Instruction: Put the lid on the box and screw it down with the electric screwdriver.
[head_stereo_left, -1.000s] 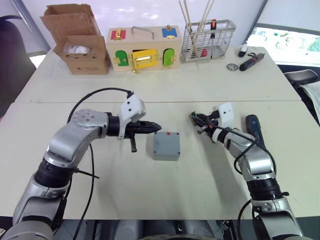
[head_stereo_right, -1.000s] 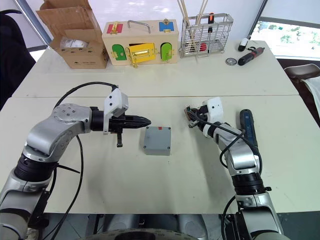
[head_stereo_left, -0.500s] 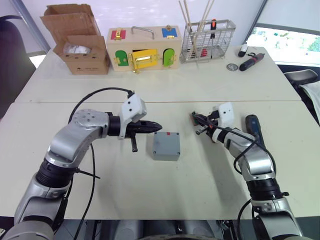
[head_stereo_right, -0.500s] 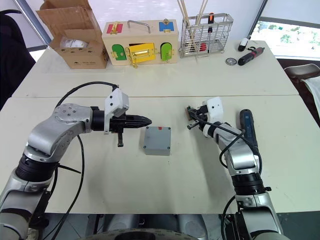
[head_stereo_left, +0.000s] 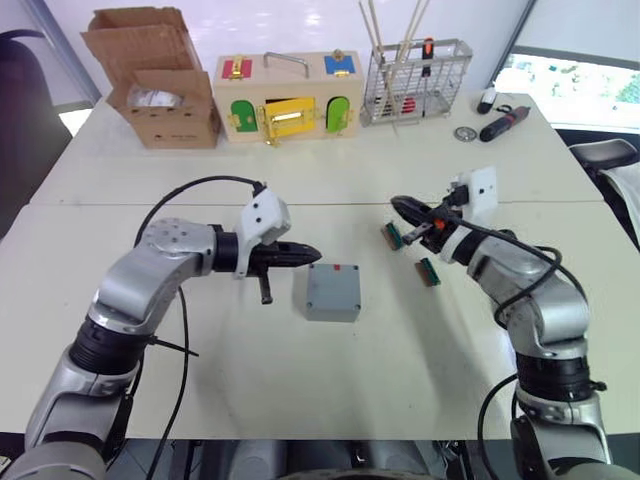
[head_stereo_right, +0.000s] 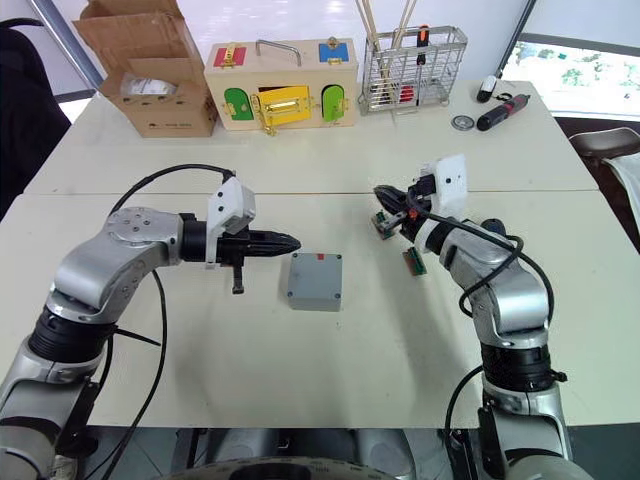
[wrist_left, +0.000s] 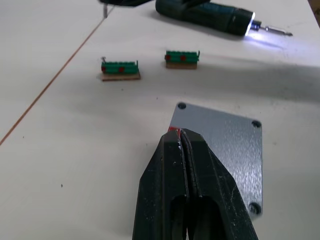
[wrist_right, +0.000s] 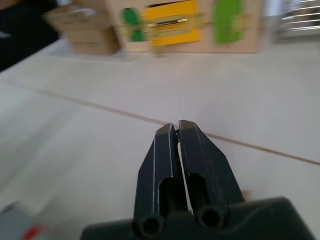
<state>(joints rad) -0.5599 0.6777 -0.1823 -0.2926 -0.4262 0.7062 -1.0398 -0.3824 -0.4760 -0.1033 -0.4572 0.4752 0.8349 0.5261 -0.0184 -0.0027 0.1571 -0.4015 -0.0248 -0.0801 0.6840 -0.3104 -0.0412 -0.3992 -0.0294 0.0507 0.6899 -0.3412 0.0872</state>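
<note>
The small grey box (head_stereo_left: 333, 290) sits mid-table with a red mark on its far edge. Its top is a flat grey plate with corner holes, the lid (wrist_left: 220, 150). My left gripper (head_stereo_left: 315, 252) is shut and empty, and its tips hover at the box's left far corner, right at the red mark (wrist_left: 173, 130). My right gripper (head_stereo_left: 395, 205) is shut on nothing and is raised above the table to the right of the box. The electric screwdriver (wrist_left: 210, 12) lies on the table well to the right of the box, its tip light on. In the eye views my right forearm covers it.
Two small green terminal pieces (head_stereo_left: 391, 235) (head_stereo_left: 428, 271) lie under the right gripper. Along the far edge stand a cardboard box (head_stereo_left: 160, 85), a wooden latch box (head_stereo_left: 285, 95) and a wire basket (head_stereo_left: 415, 80). A dark tool (head_stereo_left: 503, 122) lies far right.
My right gripper has lifted off the table and swung up and back, leaving the two green pieces uncovered on the table. The left arm and the box have not moved.
</note>
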